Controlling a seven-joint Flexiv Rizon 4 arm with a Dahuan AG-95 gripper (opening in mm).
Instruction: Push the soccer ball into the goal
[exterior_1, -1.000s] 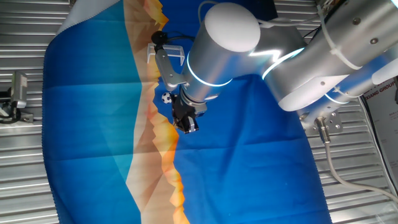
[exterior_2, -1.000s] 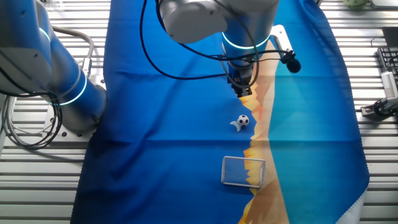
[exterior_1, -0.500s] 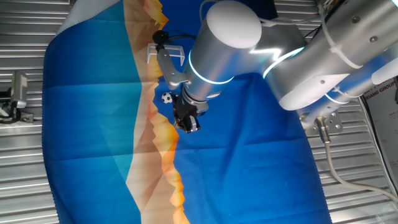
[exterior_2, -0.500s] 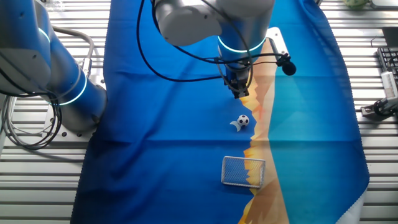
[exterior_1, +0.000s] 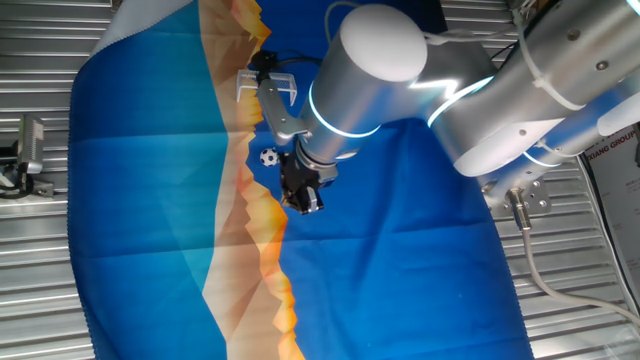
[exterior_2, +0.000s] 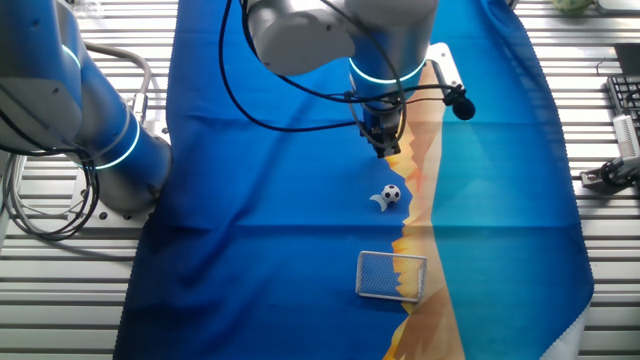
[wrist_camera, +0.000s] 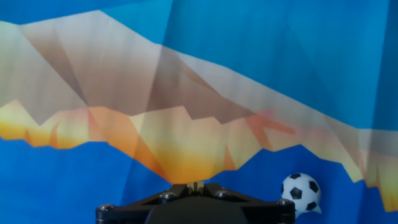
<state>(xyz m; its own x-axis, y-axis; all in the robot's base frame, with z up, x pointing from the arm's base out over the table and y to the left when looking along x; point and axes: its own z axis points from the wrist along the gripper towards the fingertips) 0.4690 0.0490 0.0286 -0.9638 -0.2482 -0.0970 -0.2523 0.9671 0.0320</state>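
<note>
Resting on the smooth blue-and-orange cloth (exterior_2: 250, 250), the glossy round soccer ball (exterior_2: 391, 194) sits between my pincer (exterior_2: 385, 148) and the goal (exterior_2: 391, 276), a pale mesh-netted frame nearer the front. My pincer's fingers are pressed together, empty, hovering just beyond the ball without touching it.

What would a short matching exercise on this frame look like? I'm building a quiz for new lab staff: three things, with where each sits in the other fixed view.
Things:
1. soccer ball
2. goal
3. gripper

Places:
A. lowest in the picture, on the cloth where dark blue meets orange
B. highest of the three, above the orange edge, apart from the ball
C. in the middle, beside a white printed crescent

Pairs: 1-C, 2-A, 3-B
</note>
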